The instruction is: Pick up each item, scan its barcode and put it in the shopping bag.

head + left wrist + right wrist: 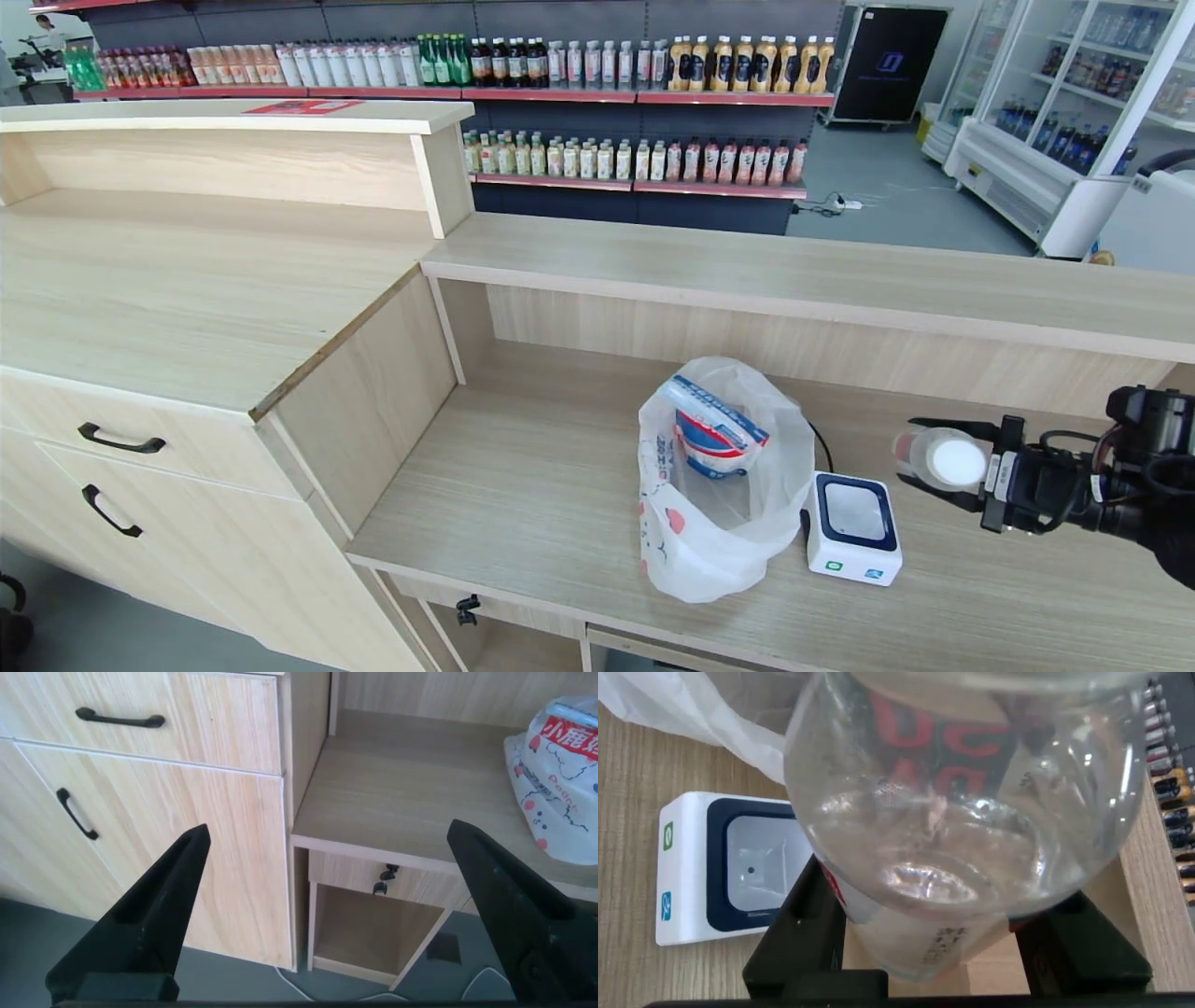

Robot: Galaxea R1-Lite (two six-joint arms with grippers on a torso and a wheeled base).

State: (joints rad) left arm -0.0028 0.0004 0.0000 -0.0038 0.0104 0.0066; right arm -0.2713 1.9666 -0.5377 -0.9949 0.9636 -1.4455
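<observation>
My right gripper [934, 459] is shut on a clear plastic bottle [945, 459] with a red label and white cap, held roughly upright above the counter, just right of the scanner. The bottle [962, 812] looms close in the right wrist view, between the black fingers [799, 943]. The white barcode scanner [852, 527] with its dark window lies on the counter; the scanner [729, 879] sits left of the bottle. The white shopping bag [714, 485] stands open left of the scanner with a blue-and-red packet [714, 427] inside. My left gripper [332, 915] is open, raised in front of the cabinet.
The light wooden counter [523, 485] has a raised ledge [822, 280] behind and a taller cabinet [187, 308] with drawers on the left. A black cable [822, 443] runs behind the scanner. Shelves of drinks [597, 65] stand far behind.
</observation>
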